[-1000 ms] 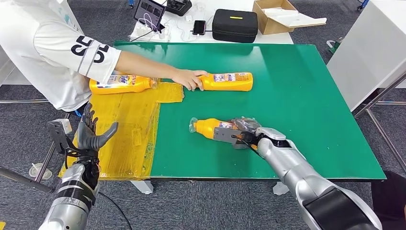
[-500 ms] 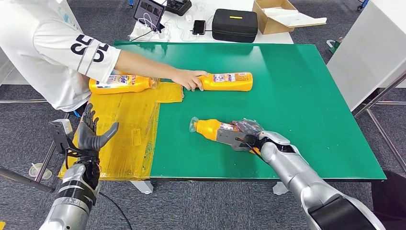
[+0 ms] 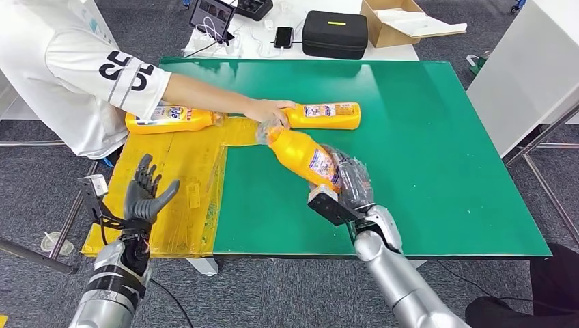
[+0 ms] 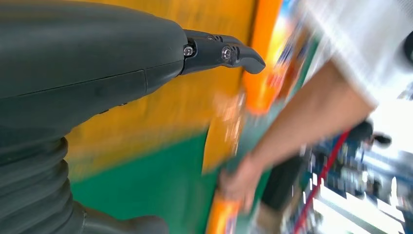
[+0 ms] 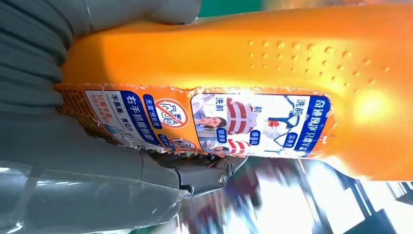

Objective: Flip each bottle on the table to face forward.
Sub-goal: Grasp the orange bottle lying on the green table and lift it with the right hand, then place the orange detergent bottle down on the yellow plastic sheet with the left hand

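Observation:
My right hand grips an orange bottle by its lower body and holds it lifted and tilted above the green table, cap end pointing toward the far left. The right wrist view shows the bottle's back label with small print between my fingers. A second orange bottle lies on its side farther back, with a person's hand on its neck. A third bottle lies at the left on the yellow sheet. My left hand hovers open beside the table's left front corner.
A person in a white shirt leans over the table's far left. Behind the table stand a black case, a cardboard box, a phone and cables. A white cabinet stands at the right.
My right hand has lifted the near bottle off the table and swung its cap end up toward the far left. My left hand has shifted slightly right.

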You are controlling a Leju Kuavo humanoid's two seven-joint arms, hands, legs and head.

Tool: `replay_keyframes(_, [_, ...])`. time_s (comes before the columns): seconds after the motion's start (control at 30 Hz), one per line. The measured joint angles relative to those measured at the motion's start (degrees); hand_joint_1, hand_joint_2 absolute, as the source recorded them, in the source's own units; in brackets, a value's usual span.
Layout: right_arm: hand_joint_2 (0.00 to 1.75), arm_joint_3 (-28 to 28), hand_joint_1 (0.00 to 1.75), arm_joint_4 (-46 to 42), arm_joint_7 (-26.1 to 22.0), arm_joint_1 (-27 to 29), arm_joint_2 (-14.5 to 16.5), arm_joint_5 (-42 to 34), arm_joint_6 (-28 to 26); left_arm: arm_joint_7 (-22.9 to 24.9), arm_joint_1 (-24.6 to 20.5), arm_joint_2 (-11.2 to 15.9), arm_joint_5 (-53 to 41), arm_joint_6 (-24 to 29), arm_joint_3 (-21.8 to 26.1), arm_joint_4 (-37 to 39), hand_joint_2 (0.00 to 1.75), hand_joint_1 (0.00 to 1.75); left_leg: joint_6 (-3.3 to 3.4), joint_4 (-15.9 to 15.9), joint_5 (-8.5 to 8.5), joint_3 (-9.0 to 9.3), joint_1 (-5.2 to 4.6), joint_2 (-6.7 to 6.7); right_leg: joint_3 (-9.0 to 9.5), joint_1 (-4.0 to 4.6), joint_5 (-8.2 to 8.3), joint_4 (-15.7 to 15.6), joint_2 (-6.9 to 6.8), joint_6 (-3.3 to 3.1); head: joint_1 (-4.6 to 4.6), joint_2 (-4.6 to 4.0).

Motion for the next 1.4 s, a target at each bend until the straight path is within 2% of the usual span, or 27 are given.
replay_keyframes(0.07, [1.75, -2.4, 1.75, -4.5, -3.5, 2.9, 2.0, 1.6, -5.8, 2.5, 1.5, -1.0, 3.8, -3.4, -1.9, -2.3, 1.75, 0.00, -0.01, 0.0, -0.02, -0.08, 0.00, -0.01, -0.05, -0.01, -0.02, 0.0, 0.00, -0.01, 0.01, 0.00])
replay_keyframes(0.13, [1.75, -4.3, 1.75, -7.3, -6.4, 5.2, 3.5, 2.1, -8.6, 4.2, 3.2, -1.7, 6.7, -5.1, -4.6, -5.1, 1.75, 0.00, -0.01, 0.0, -0.05, -0.13, -0.02, -0.01, -0.08, -0.03, -0.02, 0.0, 0.00, 0.00, 0.02, -0.01])
replay_keyframes(0.27, [1.75, -7.4, 1.75, -9.0, -11.3, 8.3, 5.5, 1.0, -10.1, 6.5, 6.3, -2.1, 11.4, -6.3, -11.1, -11.1, 1.75, 0.00, 0.01, 0.0, -0.09, -0.16, -0.09, -0.01, -0.10, -0.09, -0.01, 0.0, 0.00, 0.01, 0.02, -0.01])
replay_keyframes(0.37, [1.75, -8.7, 1.75, -8.8, -13.0, 9.4, 6.6, 0.4, -9.8, 7.0, 8.0, -1.9, 13.6, -7.2, -15.4, -14.5, 1.75, 0.00, 0.01, 0.0, -0.09, -0.16, -0.08, 0.00, -0.11, -0.09, -0.01, 0.0, 0.00, 0.01, 0.01, 0.00])
replay_keyframes(0.53, [1.75, -9.5, 1.75, -6.9, -14.1, 9.7, 8.1, -0.7, -7.1, 7.6, 9.8, -1.3, 17.4, -11.0, -21.1, -17.8, 1.75, 0.00, 0.00, 0.0, -0.08, -0.15, -0.03, 0.01, -0.11, -0.04, 0.00, 0.0, 0.01, 0.01, 0.01, 0.00])
replay_keyframes(0.73, [1.75, -9.7, 1.75, -5.4, -14.6, 9.7, 8.7, -1.9, -5.5, 7.7, 10.3, -1.0, 18.7, -12.3, -22.8, -18.8, 1.75, 0.00, 0.00, 0.0, -0.08, -0.15, -0.02, 0.01, -0.12, -0.03, -0.01, 0.0, 0.01, 0.01, 0.01, -0.01])
replay_keyframes(0.9, [1.75, -9.8, 1.75, 2.1, -15.7, 9.6, 12.5, -5.4, -0.5, 7.8, 11.7, 0.5, 20.3, -13.1, -28.1, -22.9, 1.75, 0.00, 0.00, 0.0, -0.08, -0.19, -0.02, 0.00, -0.14, -0.03, -0.02, 0.0, 0.00, 0.00, 0.02, 0.00])
replay_keyframes(1.2, [1.75, -7.2, 1.75, 6.1, -15.7, 8.1, 14.8, -6.5, 1.3, 7.9, 11.7, 1.4, 19.6, -12.6, -30.7, -23.6, 1.75, 0.00, -0.01, 0.0, -0.07, -0.19, -0.01, 0.02, -0.17, -0.02, -0.01, 0.0, 0.01, 0.01, 0.02, -0.01])
replay_keyframes(1.4, [1.75, -2.0, 1.75, 10.1, -15.7, 4.9, 17.8, -3.4, -1.4, 8.9, 9.2, 1.4, 19.5, -11.6, -32.7, -21.0, 1.75, 0.00, -0.02, 0.0, -0.06, -0.19, 0.01, 0.04, -0.19, 0.01, -0.01, 0.0, 0.02, 0.00, 0.02, -0.01])
